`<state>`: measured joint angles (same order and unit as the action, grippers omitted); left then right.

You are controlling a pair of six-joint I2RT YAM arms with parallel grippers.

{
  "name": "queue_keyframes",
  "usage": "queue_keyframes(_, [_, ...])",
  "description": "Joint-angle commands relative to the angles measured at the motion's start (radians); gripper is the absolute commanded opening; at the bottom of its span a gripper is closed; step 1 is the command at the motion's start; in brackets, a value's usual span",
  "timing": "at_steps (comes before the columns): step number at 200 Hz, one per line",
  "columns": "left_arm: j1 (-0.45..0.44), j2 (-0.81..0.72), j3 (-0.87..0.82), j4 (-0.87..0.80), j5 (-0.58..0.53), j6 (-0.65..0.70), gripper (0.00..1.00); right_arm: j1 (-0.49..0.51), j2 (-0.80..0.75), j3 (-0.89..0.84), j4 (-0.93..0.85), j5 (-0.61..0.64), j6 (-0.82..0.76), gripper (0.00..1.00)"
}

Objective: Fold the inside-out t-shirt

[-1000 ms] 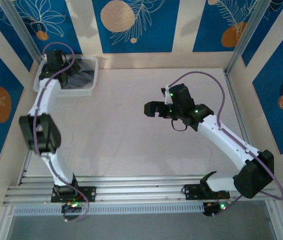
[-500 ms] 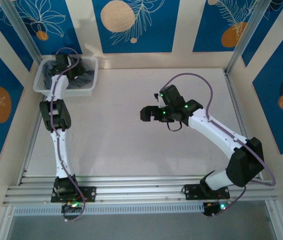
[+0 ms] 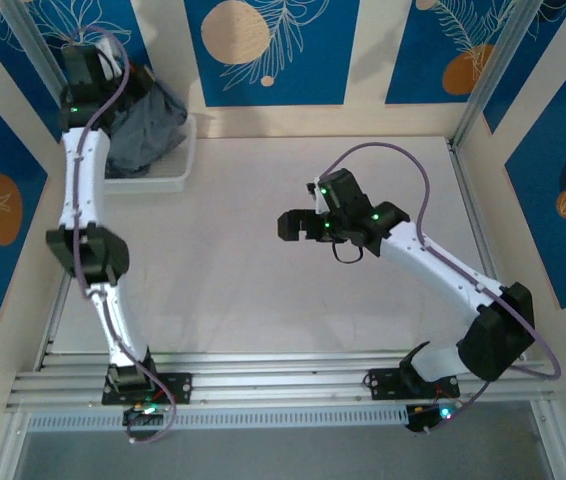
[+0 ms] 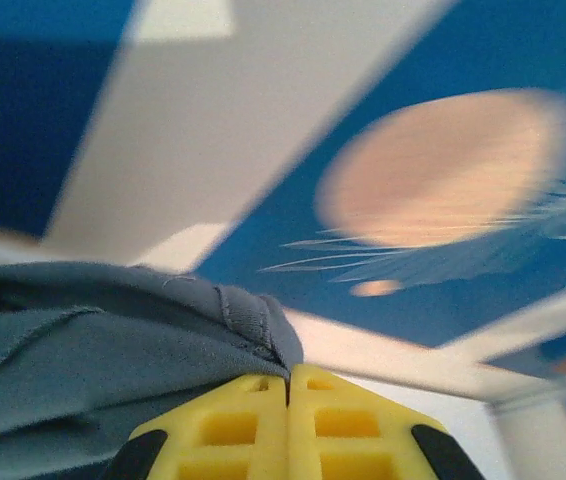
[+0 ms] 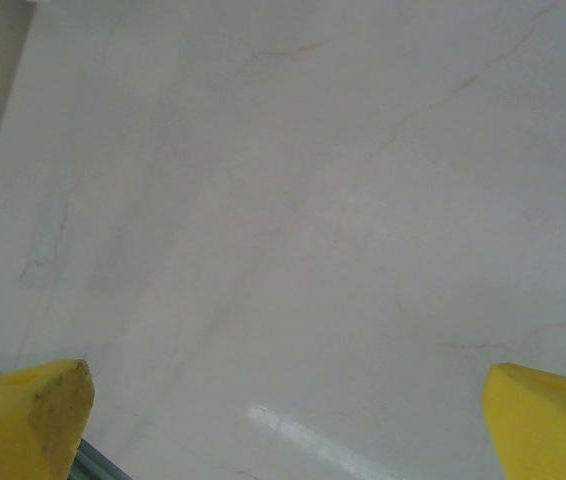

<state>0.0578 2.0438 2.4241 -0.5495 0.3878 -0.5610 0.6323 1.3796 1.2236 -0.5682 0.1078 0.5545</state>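
Note:
The inside-out t-shirt [image 3: 148, 125] is a dark grey bundle hanging at the far left corner, lifted above the white mesh basket [image 3: 181, 170]. My left gripper [image 3: 115, 88] is raised there and is shut on a fold of the shirt. In the left wrist view the yellow fingers [image 4: 233, 425] meet at the left gripper [image 4: 288, 385], with a seamed edge of the t-shirt [image 4: 113, 335] pinched between them. My right gripper [image 3: 289, 224] hovers open over the middle of the table. In the right wrist view the right gripper [image 5: 288, 420] has nothing between its wide-apart fingertips [image 5: 38, 415].
The pale marble-look table [image 3: 263, 290] spreads between the arms. Blue patterned wall panels [image 3: 263, 50] close in the back and sides, with a metal post [image 3: 483, 90] at the far right corner. An aluminium rail [image 3: 283, 385] carries both arm bases along the near edge.
My left gripper closed on the t-shirt inside the basket and rose, pulling the shirt up out of it. The right arm shifted slightly left, its gripper still open.

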Motion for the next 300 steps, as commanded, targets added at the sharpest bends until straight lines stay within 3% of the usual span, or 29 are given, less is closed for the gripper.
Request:
queue_keyframes(1, [-0.151,-0.227,0.015,-0.059,0.007,0.088,0.0,-0.007,-0.067,-0.041,0.064,0.044,0.038,0.99])
queue_keyframes(38, [-0.285,-0.413,-0.227,-0.025,-0.074,0.11,0.0,-0.052,-0.138,-0.104,0.09,0.075,0.087,0.99])
queue_keyframes(64, [-0.328,-0.517,-0.579,0.105,-0.111,0.094,0.0,-0.119,-0.2,-0.161,0.087,0.058,0.132,0.99])
queue_keyframes(76, [-0.337,-0.563,-0.744,0.173,-0.126,0.09,0.24,-0.158,-0.237,-0.194,0.078,0.059,0.147,0.99])
queue_keyframes(84, [-0.337,-0.595,-0.843,0.199,-0.158,0.087,0.35,-0.189,-0.263,-0.217,0.074,0.053,0.155,0.99])
queue_keyframes(102, [-0.337,-0.676,-1.033,0.244,-0.224,0.096,0.37,-0.253,-0.308,-0.261,0.071,0.028,0.161,0.99])
queue_keyframes(126, [-0.337,-0.769,-1.25,0.291,-0.188,0.128,0.46,-0.273,-0.308,-0.276,0.07,0.031,0.116,1.0])
queue_keyframes(147, [-0.339,-0.828,-1.39,0.291,-0.215,0.145,0.49,-0.266,-0.23,-0.255,0.082,0.003,0.072,1.0])
queue_keyframes(159, [-0.346,-0.829,-1.435,0.307,-0.168,0.149,0.5,-0.255,-0.165,-0.237,0.075,-0.001,0.073,1.0])
queue_keyframes(179, [-0.421,-0.741,-1.403,0.297,-0.096,0.173,0.54,-0.253,-0.057,-0.231,0.046,0.051,0.142,1.0])
queue_keyframes(200, [-0.545,-0.58,-1.27,0.219,-0.187,0.237,0.59,-0.265,-0.019,-0.29,0.039,0.041,0.217,0.9])
queue_keyframes(243, [-0.656,-0.191,-0.93,0.114,-0.293,0.352,0.68,-0.239,-0.152,-0.501,0.042,-0.013,0.291,0.92])
queue_keyframes(267, [-0.672,0.025,-0.715,0.023,-0.227,0.39,0.74,-0.198,-0.236,-0.591,0.031,-0.06,0.326,0.9])
queue_keyframes(283, [-0.677,0.117,-0.643,0.01,-0.152,0.382,0.75,-0.157,-0.278,-0.637,0.024,-0.056,0.361,0.77])
queue_keyframes(289, [-0.678,0.141,-0.633,0.017,-0.143,0.37,0.75,-0.145,-0.289,-0.65,0.032,-0.055,0.369,0.68])
queue_keyframes(300, [-0.678,0.169,-0.618,0.019,-0.149,0.357,0.66,-0.13,-0.309,-0.676,0.064,-0.065,0.378,0.43])
